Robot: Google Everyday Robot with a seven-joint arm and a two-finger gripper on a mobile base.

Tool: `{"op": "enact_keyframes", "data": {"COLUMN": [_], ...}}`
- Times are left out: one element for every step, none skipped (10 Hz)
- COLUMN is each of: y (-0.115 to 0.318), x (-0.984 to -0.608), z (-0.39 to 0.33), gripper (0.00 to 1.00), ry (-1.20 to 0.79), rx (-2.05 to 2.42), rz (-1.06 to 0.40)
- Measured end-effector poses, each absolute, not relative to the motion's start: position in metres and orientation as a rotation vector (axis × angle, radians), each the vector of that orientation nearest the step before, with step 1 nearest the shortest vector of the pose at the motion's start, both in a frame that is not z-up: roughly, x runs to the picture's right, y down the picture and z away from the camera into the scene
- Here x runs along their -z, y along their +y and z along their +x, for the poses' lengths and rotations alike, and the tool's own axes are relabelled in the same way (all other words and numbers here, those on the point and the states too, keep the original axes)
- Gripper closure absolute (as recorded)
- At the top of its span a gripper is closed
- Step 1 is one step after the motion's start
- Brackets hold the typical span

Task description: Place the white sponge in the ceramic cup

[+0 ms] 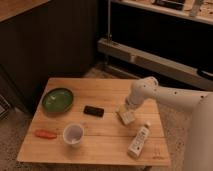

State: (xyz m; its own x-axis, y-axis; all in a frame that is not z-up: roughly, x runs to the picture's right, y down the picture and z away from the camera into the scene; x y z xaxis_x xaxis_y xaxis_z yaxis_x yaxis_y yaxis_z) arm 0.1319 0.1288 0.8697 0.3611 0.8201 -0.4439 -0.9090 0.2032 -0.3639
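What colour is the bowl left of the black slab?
Green bowl, clearest in the camera view; the gripper sits at the white sponge.

Gripper (pixel 125 108) over matt sponge (pixel 127 116), glossy ceramic cup (pixel 73 134), wooden table (pixel 107 135).

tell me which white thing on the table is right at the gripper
The white sponge, directly under the gripper; the white bottle and ceramic cup lie farther off.
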Motion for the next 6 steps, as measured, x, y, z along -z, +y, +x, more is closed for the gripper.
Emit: {"op": "enact_keyframes", "data": {"y": [0.131, 0.132, 0.133, 0.135, 0.136, 0.137], "x": [-0.870, -0.872, -0.873, -0.875, -0.876, -0.878], "z": [0.131, 0.123, 0.118, 0.118, 0.118, 0.115], "gripper": [0.35, 0.35, 0.35, 0.35, 0.35, 0.35], "ry": [0.169, 0.172, 0.172, 0.178, 0.183, 0.184], "rx": [-1.208, -1.194, -1.186, -1.183, -1.179, -1.175], "rz": [-0.628, -0.627, -0.626, -0.624, -0.620, -0.620]}}
